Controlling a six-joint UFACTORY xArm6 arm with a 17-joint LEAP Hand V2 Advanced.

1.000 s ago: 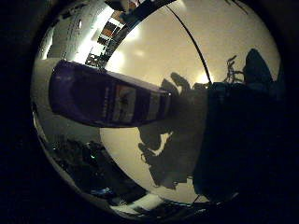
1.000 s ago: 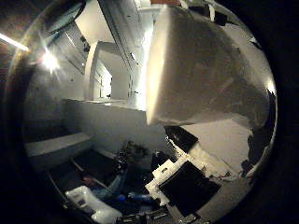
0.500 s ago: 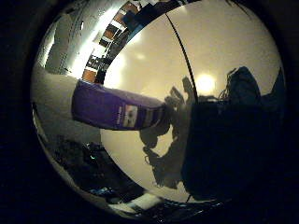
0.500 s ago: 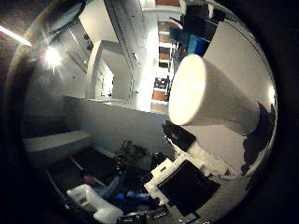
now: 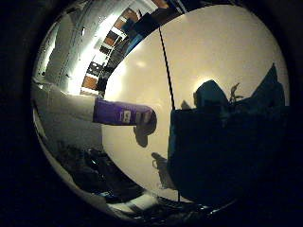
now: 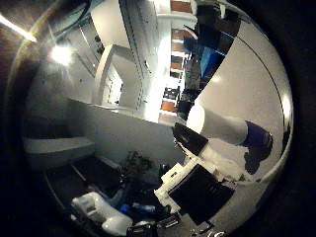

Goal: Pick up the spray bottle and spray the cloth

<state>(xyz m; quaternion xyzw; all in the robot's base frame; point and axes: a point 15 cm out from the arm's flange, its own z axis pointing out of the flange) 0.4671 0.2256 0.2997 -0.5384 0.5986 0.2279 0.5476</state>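
The spray bottle [image 5: 120, 112], white with a purple label round its lower part, stands on the pale table [image 5: 222, 47] and casts a small shadow at its base. It also shows in the thumb side view as a white body with a purple band, the bottle [image 6: 222, 127]. A dark blue cloth [image 5: 227, 151] lies crumpled on the table close beside the bottle. Black and white parts of my right hand [image 6: 195, 185] reach in at the edge of the view. The hand is open, holds nothing, and is well apart from the bottle.
The table's edge [image 5: 111, 156] runs just past the bottle, with dark clutter on the floor below it. White cabinets [image 6: 116, 79] and a low white wall [image 6: 123, 133] stand behind. A white object [image 6: 98, 217] lies on the floor.
The bottle has shrunk in both views, from filling much of them to a small shape: my palm has drawn away from it. More of the table and cloth shows now.
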